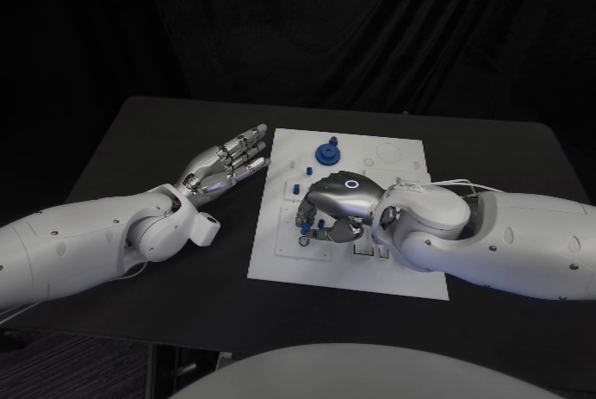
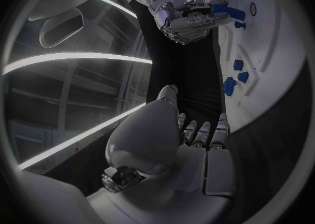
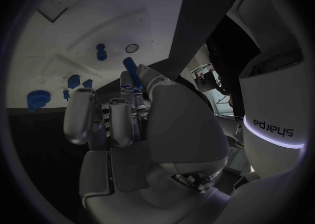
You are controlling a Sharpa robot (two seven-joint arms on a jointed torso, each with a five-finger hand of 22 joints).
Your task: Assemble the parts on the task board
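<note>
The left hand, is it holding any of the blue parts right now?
No, the left hand lies open over the black table beside the task board, fingers apart, holding nothing.

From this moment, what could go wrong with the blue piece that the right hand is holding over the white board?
1. The right hand holds a blue peg only near its fingertips, so the peg might slip or tilt.
2. Its fingers hang close to other small blue parts on the white board and might knock them.
3. The left hand rests open beside the board and does not steady it, so the board might shift.
</note>
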